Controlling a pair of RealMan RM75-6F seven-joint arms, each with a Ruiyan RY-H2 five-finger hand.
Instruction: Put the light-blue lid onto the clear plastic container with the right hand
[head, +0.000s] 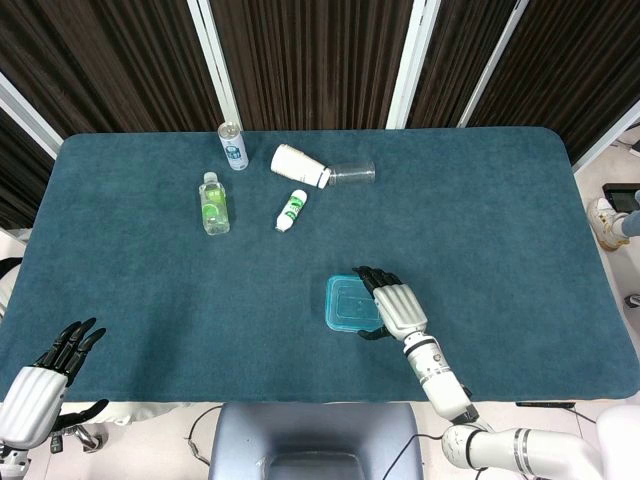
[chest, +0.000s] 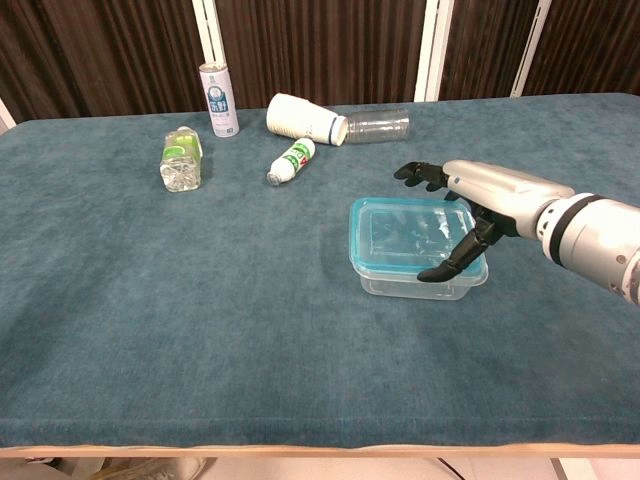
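The light-blue lid (chest: 405, 230) lies flat on top of the clear plastic container (chest: 420, 283), near the table's front middle. In the head view the lid (head: 350, 302) hides the container under it. My right hand (chest: 490, 195) reaches over the lid's right side, with fingers at its far edge and the thumb against its near edge, holding it. From above, the right hand (head: 398, 307) covers the lid's right end. My left hand (head: 40, 375) hangs off the table's front left corner, fingers apart and holding nothing.
At the back left a spray can (chest: 217, 98) stands and a green-labelled bottle (chest: 180, 158) lies on its side. A small bottle (chest: 291, 161), a white paper cup (chest: 305, 118) and a clear cup (chest: 377, 126) lie on their sides beyond the container. A chair (head: 315, 440) sits below the table's front edge.
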